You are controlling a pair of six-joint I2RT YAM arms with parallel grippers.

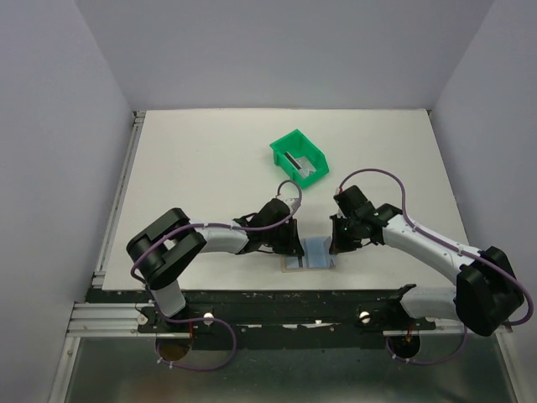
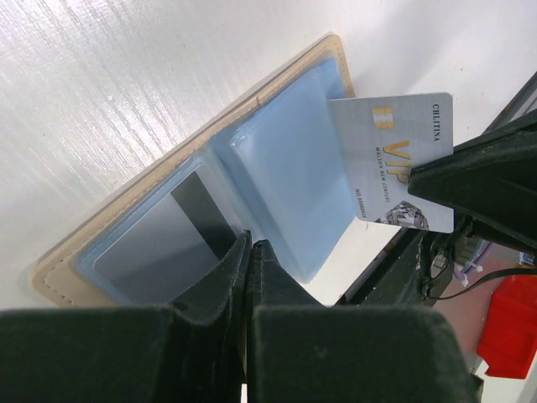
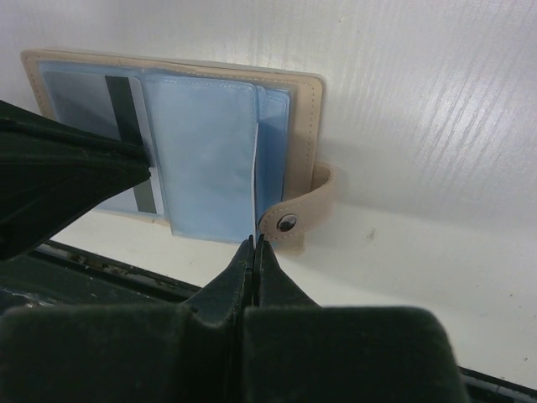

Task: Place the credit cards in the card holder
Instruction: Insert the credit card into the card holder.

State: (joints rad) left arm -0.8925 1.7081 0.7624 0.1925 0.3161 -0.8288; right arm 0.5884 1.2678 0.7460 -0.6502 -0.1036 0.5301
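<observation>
While the holder [image 1: 312,254] lies open and flat on the white, faintly grained table [image 1: 210,159], close to its near edge, the 2 grippers flank it. Its outside is tan with stitched, rounded edges, and inside are soft, clear, pale-blue sleeves. A tan strap [image 3: 302,214] with a metal snap sticks out from its right edge.

The striped card [image 2: 168,243], grey and stiff with 1 dark band, sits in the left sleeve. The left gripper [image 2: 250,245] has its padded black jaws at a thin slit, tips at that card's edge; whether they pinch it I cannot tell. The right gripper [image 3: 254,245] is clamped on the VIP card [image 2: 394,151], a thin silver rectangle with gold lettering, tilted up from the table with its leading edge at the right sleeve.

Bare table opens to the right of the strap. The green plastic bin [image 1: 315,174] stands well apart, farther back. Something grey lies in it, too small to identify.
</observation>
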